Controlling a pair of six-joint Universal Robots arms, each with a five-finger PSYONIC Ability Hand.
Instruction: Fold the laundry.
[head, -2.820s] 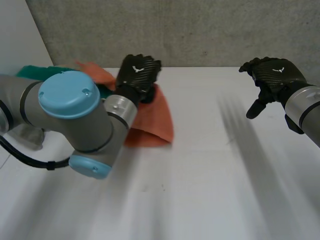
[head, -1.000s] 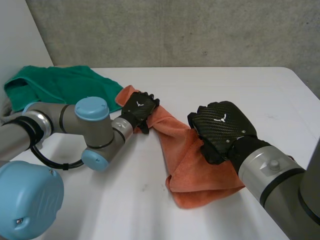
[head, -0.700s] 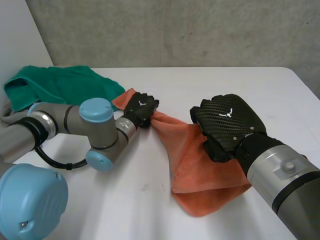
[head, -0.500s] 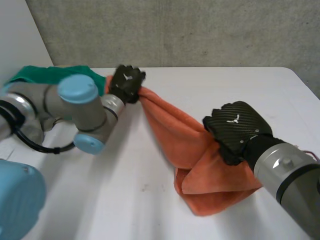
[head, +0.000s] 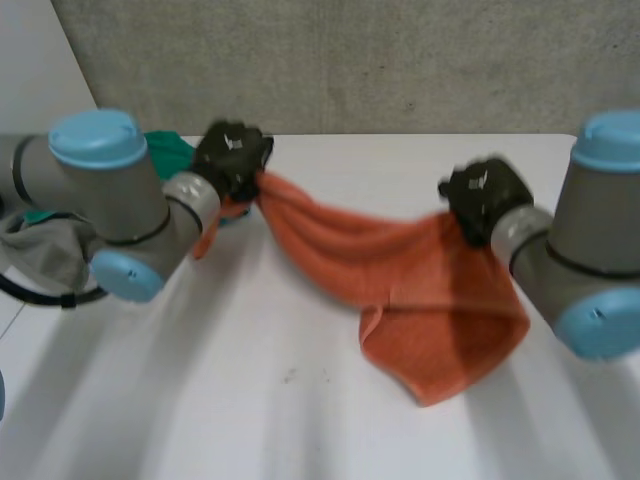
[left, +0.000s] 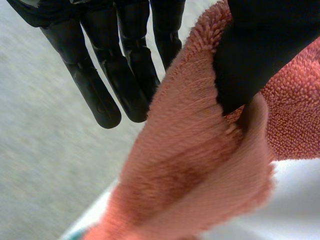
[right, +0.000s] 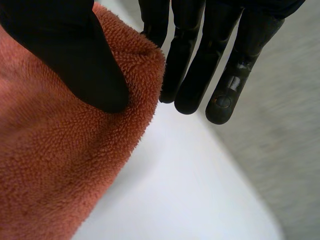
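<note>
Left robot hand (head: 232, 155), right robot hand (head: 483, 197) pinch orange towel (head: 420, 300), now stretched aloft.

white tabletop (head: 300, 400), plain and matt, its far edge running along the foot of a rough grey concrete wall (head: 400, 60) marked with small pits and speckles. at far left, a smooth pale panel (head: 40, 60) stands against the wall. lighting diffuse; soft grey shadows on the tabletop.
</note>
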